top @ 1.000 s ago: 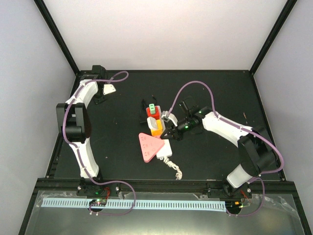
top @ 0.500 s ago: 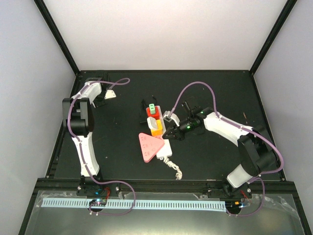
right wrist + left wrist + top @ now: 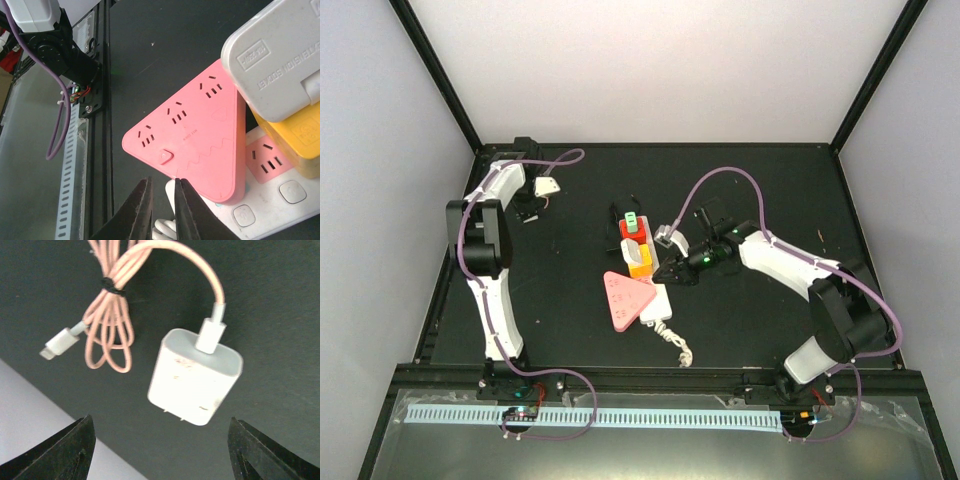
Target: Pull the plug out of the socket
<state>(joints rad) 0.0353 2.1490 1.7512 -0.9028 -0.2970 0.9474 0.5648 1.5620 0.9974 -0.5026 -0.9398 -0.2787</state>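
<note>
Two grippers, one task item. Long white plastic power strip with pastel outlet faces (image 3: 658,302): lies mid-table, with a pink triangular adapter (image 3: 195,135), a yellow plug block (image 3: 287,142) and a white plug block (image 3: 275,65) seated on it. White square charger plug with bundled pink cable (image 3: 195,380): we find it flat on the black table (image 3: 280,300) at the far left, well apart from the strip. Left gripper (image 3: 161,419): jaws wide above it, holding nothing. Right gripper (image 3: 164,182): fingers almost together beside the strip's middle; whether they pinch it we cannot tell. We judge the pull done and the release in hand; the next move calls for closing the right gripper again.
</note>
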